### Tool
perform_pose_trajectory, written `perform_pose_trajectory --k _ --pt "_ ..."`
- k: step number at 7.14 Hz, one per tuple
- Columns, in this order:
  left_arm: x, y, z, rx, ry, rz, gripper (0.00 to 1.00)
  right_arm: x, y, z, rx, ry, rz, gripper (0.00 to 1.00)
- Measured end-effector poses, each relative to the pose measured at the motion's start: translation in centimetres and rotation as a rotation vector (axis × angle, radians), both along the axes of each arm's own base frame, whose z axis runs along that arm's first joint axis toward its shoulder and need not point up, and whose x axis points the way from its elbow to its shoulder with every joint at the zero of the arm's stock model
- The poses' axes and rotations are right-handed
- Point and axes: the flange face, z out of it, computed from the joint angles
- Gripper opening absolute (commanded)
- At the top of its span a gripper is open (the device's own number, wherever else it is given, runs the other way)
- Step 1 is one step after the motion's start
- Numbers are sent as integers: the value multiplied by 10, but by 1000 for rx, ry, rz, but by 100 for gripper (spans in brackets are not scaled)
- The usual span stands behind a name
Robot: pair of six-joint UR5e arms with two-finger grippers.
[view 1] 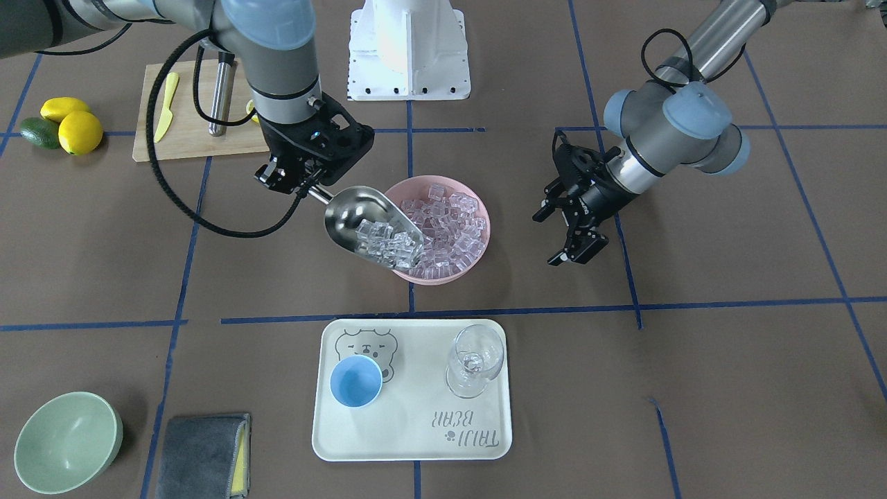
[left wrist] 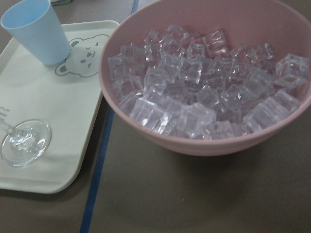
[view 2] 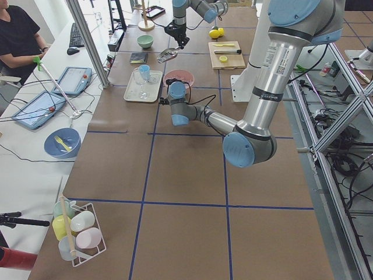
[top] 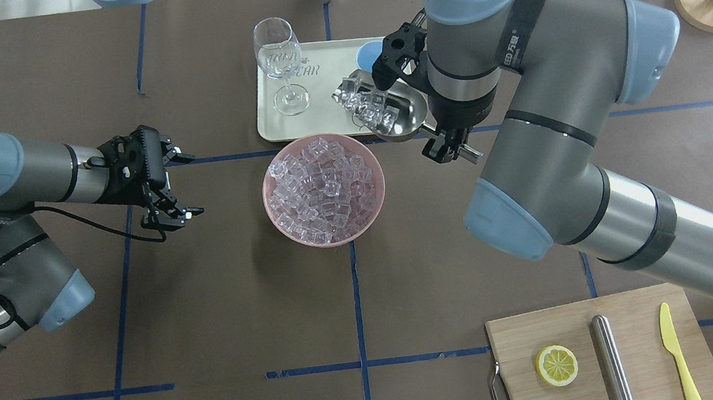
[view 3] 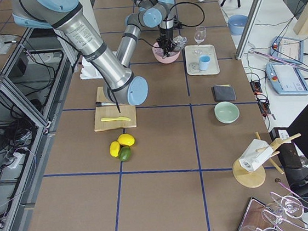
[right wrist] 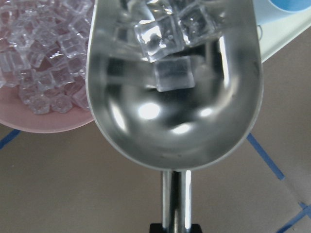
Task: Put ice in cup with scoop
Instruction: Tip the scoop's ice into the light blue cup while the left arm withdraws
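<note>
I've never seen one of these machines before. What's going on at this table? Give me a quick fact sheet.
Right arm: right gripper, fingers shut on the scoop's handle
Scoop: the scoop is raised off the table, by the pink bowl's edge
Scoop load: several cubes of ice
Pink bowl: pink bowl heaped with more cubes
Cup: the cup stands upright on the tray and looks empty
Also on tray: wine glass
Left arm: left gripper open, holding nothing, apart from the bowl
</note>
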Motion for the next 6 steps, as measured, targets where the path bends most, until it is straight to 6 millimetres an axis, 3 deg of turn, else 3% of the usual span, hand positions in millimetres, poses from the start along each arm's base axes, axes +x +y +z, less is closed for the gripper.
perform_pose_trajectory --k 2,4,6 --pt "-29 -7 19 -32 -12 9 100 1 -42 13 -88 33 38 0" --pt "-35 -8 25 -42 -16 12 100 -5 -78 22 -152 69 64 0" --pt "-35 -7 26 -43 -18 13 100 -14 -103 15 -210 115 69 0"
